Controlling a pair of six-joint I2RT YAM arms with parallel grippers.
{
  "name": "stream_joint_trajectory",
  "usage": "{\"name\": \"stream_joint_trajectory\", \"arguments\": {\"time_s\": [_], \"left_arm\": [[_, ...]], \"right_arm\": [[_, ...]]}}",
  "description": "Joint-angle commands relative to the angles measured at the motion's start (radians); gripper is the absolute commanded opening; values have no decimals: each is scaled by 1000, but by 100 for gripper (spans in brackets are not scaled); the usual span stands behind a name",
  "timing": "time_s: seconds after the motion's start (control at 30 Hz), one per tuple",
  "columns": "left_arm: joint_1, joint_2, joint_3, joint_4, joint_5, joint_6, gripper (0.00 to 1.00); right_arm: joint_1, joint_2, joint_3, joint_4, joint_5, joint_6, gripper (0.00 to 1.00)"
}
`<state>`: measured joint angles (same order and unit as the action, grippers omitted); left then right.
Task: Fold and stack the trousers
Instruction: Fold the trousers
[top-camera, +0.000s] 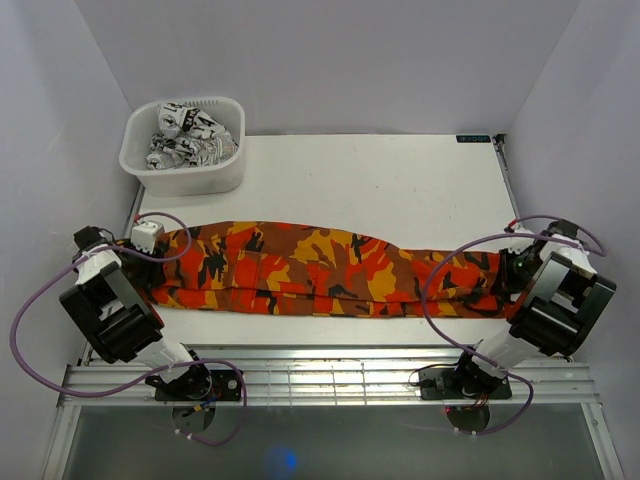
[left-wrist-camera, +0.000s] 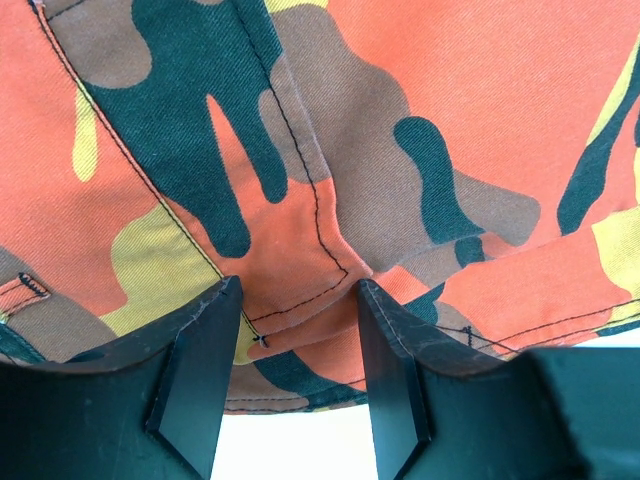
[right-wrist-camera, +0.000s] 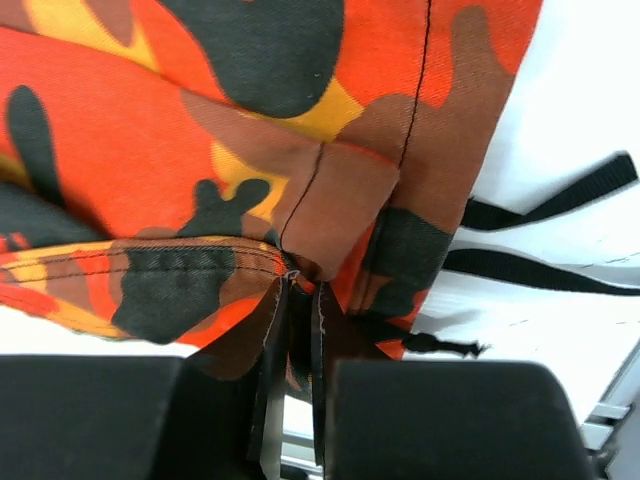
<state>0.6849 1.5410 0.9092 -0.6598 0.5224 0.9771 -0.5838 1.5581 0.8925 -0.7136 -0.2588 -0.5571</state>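
The orange camouflage trousers lie stretched across the white table from left to right, folded lengthwise. My left gripper sits at the trousers' left end; in the left wrist view its jaws stand open with the fabric's hem between and under them. My right gripper is at the right end. In the right wrist view it is shut on a pinch of the trousers' edge, with a black drawstring hanging beside it.
A white tub holding black-and-white patterned cloth stands at the back left. Purple cables loop around both arms. A metal rail runs along the table's near edge. Black straps lie on the table by the right gripper.
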Motion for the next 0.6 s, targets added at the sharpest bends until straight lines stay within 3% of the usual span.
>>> {"name": "stream_joint_trajectory", "arguments": {"time_s": [0.0, 0.23, 0.43, 0.57], "left_arm": [[2, -35, -20, -12, 2, 11, 60], [2, -24, -24, -1, -15, 17, 60], [2, -21, -15, -1, -18, 12, 60], [1, -35, -24, -1, -36, 26, 60]], "right_arm": [[-13, -27, 98, -44, -79, -10, 8], [-16, -35, 215, -84, -33, -92, 8], [-19, -3, 217, 2, 18, -187, 8], [-25, -45, 220, -17, -40, -205, 8]]}}
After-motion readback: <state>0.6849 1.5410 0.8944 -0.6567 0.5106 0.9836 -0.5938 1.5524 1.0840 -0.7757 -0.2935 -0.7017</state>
